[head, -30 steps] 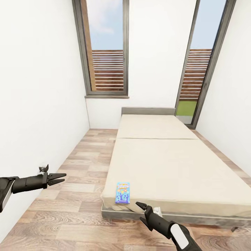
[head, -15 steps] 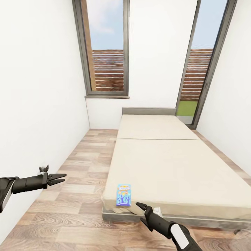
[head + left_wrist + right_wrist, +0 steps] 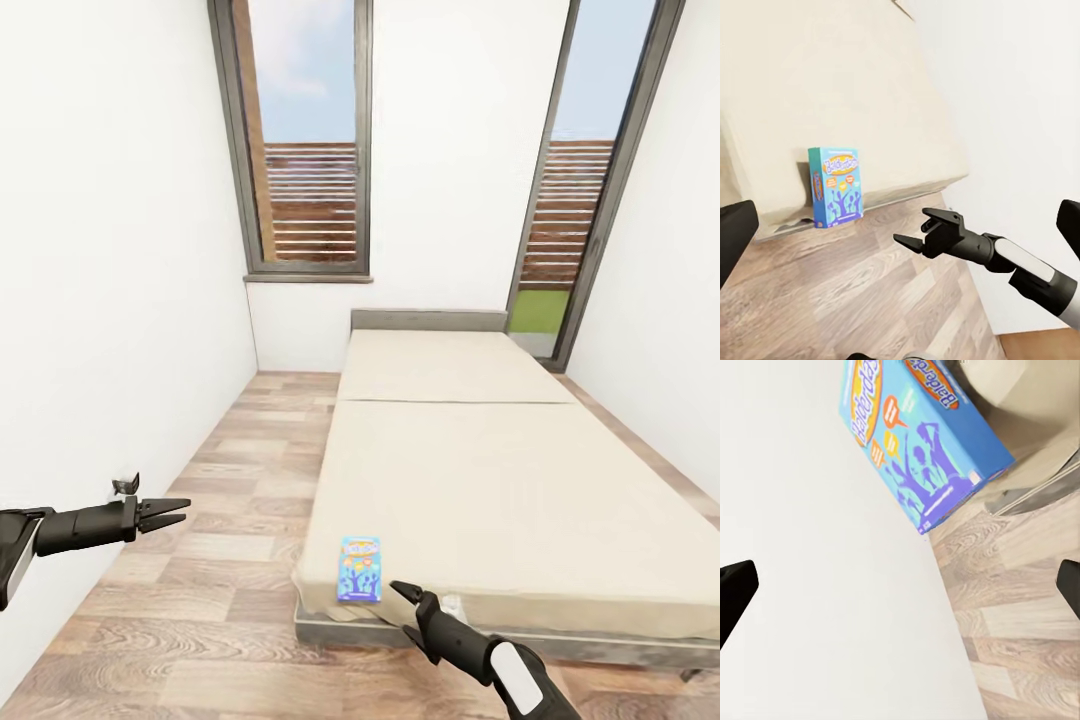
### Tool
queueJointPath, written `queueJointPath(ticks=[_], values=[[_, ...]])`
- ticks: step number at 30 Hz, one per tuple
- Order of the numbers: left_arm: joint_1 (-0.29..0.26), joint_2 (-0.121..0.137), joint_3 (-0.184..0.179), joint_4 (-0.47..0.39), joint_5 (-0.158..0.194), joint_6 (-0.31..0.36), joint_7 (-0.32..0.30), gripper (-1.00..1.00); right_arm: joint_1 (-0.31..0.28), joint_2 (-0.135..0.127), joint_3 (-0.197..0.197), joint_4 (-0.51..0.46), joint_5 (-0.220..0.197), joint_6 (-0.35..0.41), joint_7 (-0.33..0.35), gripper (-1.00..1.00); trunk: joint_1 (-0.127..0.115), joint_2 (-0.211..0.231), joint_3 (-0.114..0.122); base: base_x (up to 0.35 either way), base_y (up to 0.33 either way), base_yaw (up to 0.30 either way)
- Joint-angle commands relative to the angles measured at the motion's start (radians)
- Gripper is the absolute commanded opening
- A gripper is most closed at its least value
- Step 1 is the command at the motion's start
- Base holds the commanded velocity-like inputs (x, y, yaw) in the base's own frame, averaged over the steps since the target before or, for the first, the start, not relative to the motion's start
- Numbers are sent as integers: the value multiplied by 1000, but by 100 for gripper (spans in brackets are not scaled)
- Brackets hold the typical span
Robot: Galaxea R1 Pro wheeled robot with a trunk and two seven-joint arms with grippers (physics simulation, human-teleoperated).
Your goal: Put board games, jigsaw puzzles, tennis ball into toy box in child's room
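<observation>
A blue board game [image 3: 359, 569] stands upright against the near left corner of the bed [image 3: 500, 490], a low beige mattress on a grey frame. My right gripper [image 3: 400, 608] hovers open just in front of that corner, a little right of the box and apart from it. The right wrist view has the blue board game [image 3: 922, 442] close up at the mattress edge. My left gripper [image 3: 185, 511] is held out open over the floor, well left of the bed. In the left wrist view the board game [image 3: 836, 185] stands against the bed [image 3: 832, 75], with the right gripper [image 3: 911, 231] near it.
A white wall [image 3: 110, 300] runs close along my left arm. Wood floor [image 3: 230, 470] forms a strip between that wall and the bed. A window [image 3: 305, 140] and a tall glass door [image 3: 575, 200] are at the far end. Another wall lines the bed's right side.
The whole picture has shifted slightly, so the camera has moved a little closer to the bed. Both arms keep the same pose, and the blue box stands where it was.
</observation>
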Motion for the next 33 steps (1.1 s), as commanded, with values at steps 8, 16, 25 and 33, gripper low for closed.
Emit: queueJointPath(ticks=[8, 16, 25, 33], values=[[0, 0, 1, 0, -8, 15, -7, 100, -1, 1, -7, 0, 0, 9, 0, 100, 0, 0, -1, 84, 38, 0], [0, 0, 3, -1, -8, 16, -7, 100, -1, 0, -7, 0, 0, 9, -1, 100, 8, -14, -7, 14, 7, 0], [-1, 0, 4, -2, -8, 18, -7, 100, -1, -1, -7, 0, 0, 9, -1, 100, 42, -77, -35, 2, 1, 0], [0, 0, 4, -2, -8, 18, -7, 100, -1, -1, -7, 0, 0, 9, -1, 100, 73, -133, -61, 0, 0, 0]])
